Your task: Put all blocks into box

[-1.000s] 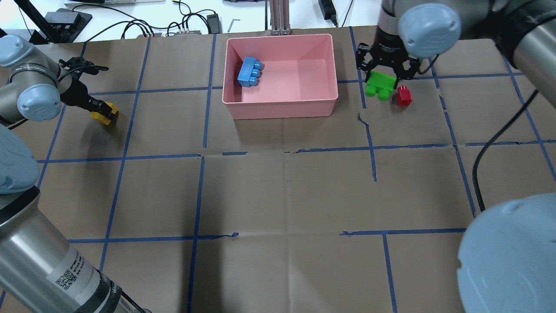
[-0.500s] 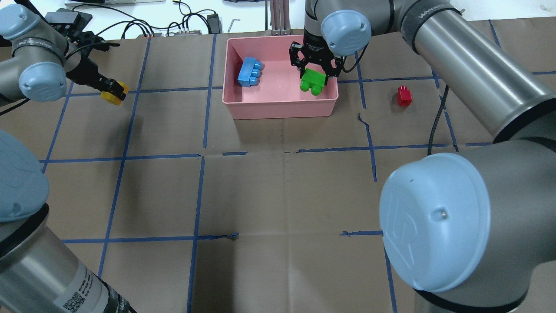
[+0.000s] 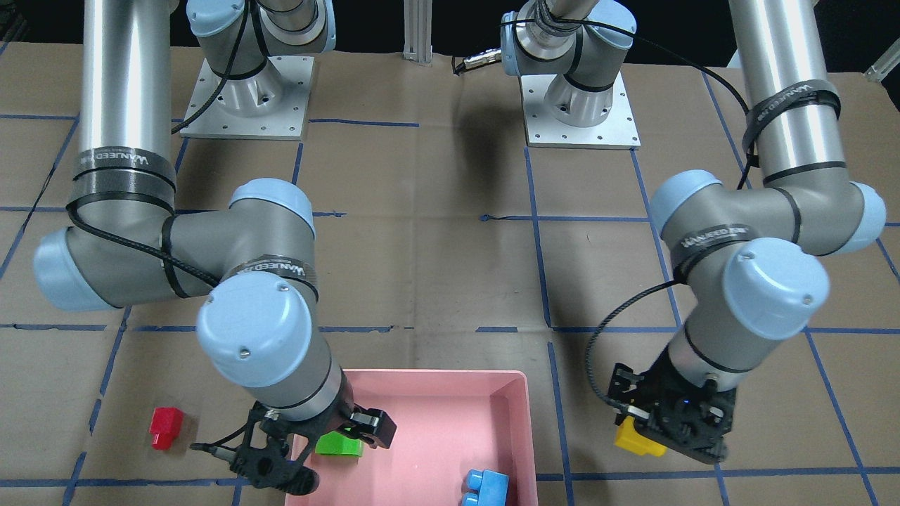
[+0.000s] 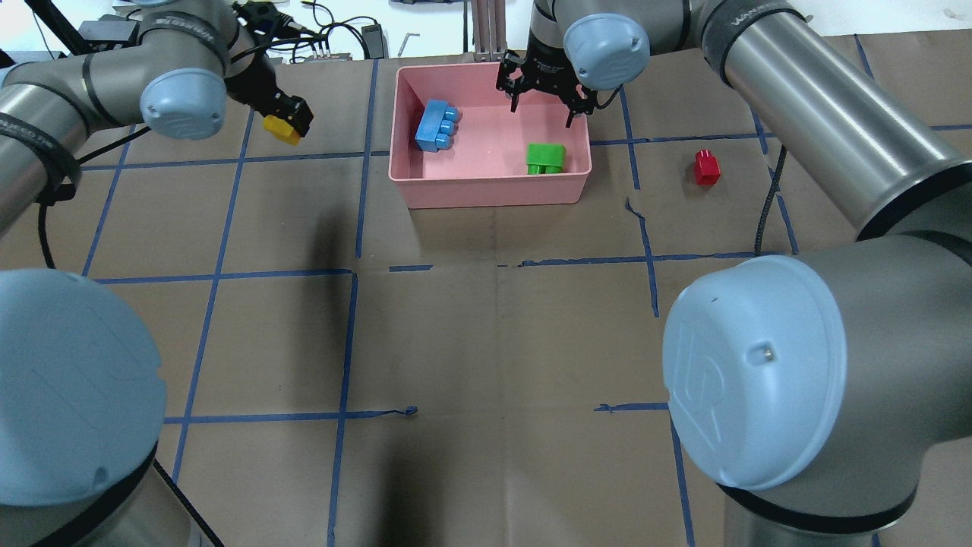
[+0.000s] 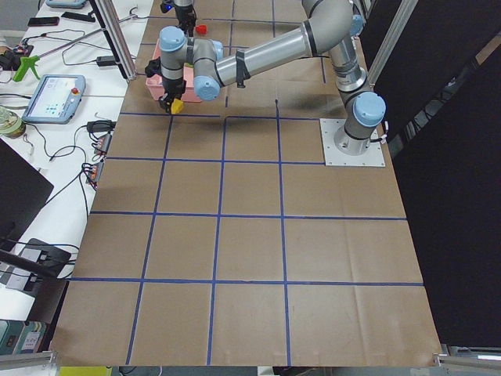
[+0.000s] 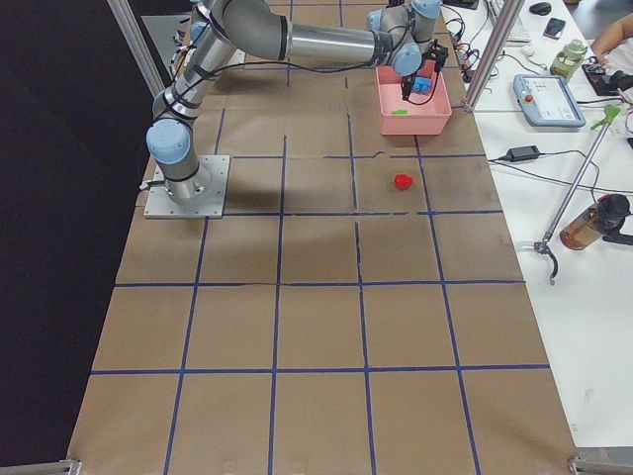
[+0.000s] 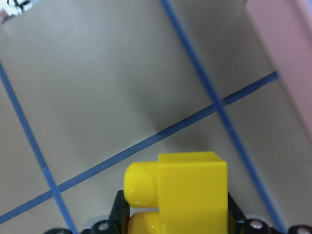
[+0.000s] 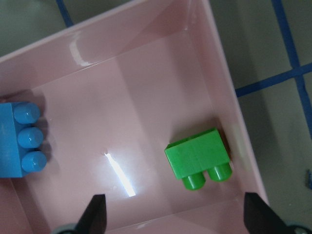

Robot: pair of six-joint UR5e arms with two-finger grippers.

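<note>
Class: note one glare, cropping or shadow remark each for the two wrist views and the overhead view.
Right wrist view: white glare streak inside the pink plastic tray. Left wrist view: the yellow two-stud toy brick sits close, cropped by the bottom edge. Overhead view: an arm shadow lies on the brown table, left of centre.

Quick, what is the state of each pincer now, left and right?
Left pincer: shut on the yellow block.
Right pincer: open, holding nothing, above the box.
</note>
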